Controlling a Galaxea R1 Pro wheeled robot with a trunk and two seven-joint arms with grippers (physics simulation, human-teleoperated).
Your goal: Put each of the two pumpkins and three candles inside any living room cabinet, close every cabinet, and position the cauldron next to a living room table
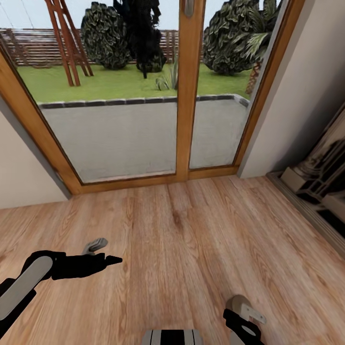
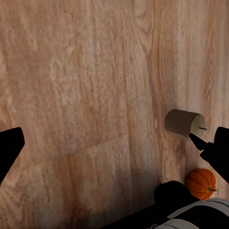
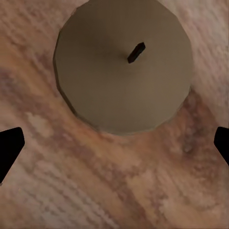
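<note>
Right, candle (image 3: pixel 124 67) stands upright on the floor (image 1: pixel 191 239), directly under the right claw (image 3: pixel 114 148), jaws spread wide, empty. Looks light, rigid, smooth-sided: pinch across the round wall, not the wick. Left claw (image 2: pixel 114 148) open too; pumpkin (image 2: pixel 201 183) near candle.

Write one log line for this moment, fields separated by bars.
right gripper: open above candle | left gripper: open, empty | pumpkin: on wood floor | view: glass patio door

A candle (image 3: pixel 123 64) stands upright on the floor (image 1: pixel 191 249), directly below the right pincer (image 3: pixel 114 148). In the left wrist view, a pumpkin (image 2: pixel 201 183) sits on the floor near that candle (image 2: pixel 184 122). Glass doors (image 1: pixel 143 96) stand beyond the floor's far edge.
</note>
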